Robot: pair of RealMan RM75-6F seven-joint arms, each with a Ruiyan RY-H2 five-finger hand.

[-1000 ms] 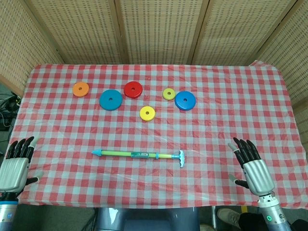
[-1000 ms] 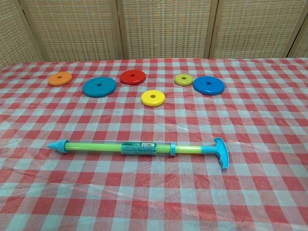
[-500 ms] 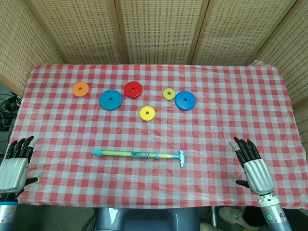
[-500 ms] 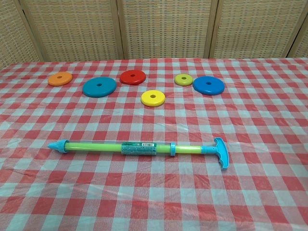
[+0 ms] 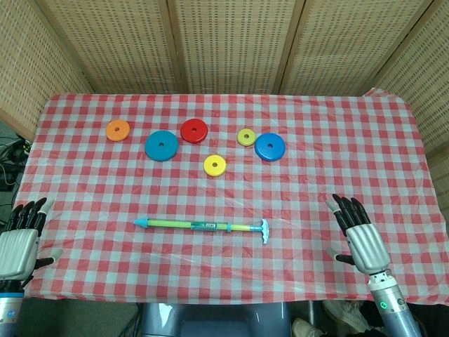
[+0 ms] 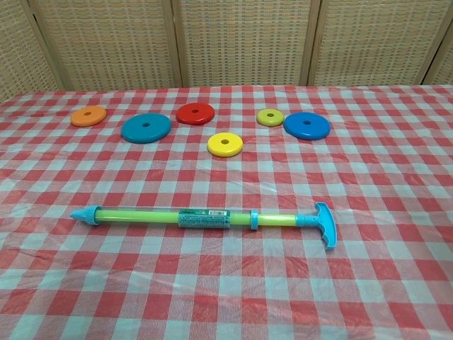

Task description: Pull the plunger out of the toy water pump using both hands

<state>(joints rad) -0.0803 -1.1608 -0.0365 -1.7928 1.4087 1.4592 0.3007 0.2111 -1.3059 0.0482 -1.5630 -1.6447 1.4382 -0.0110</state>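
Note:
The toy water pump (image 5: 200, 225) (image 6: 202, 218) lies flat on the checked cloth near the front edge, a green tube with a blue nozzle at its left end. Its plunger's blue T-handle (image 5: 264, 231) (image 6: 325, 224) sticks out at the right end. My left hand (image 5: 19, 242) hovers at the table's front left corner, fingers spread and empty, far left of the nozzle. Over the front right edge, my right hand (image 5: 358, 235) is likewise spread and empty, well right of the handle. Neither hand appears in the chest view.
Several coloured discs lie behind the pump: orange (image 5: 118, 129), large blue (image 5: 161, 145), red (image 5: 194, 130), yellow (image 5: 215, 166), small yellow-green (image 5: 246, 137) and blue (image 5: 269, 147). A wicker screen (image 5: 231, 42) stands behind the table.
My right hand has moved slightly forward and to the left over the table edge. The left hand and the pump have stayed put.

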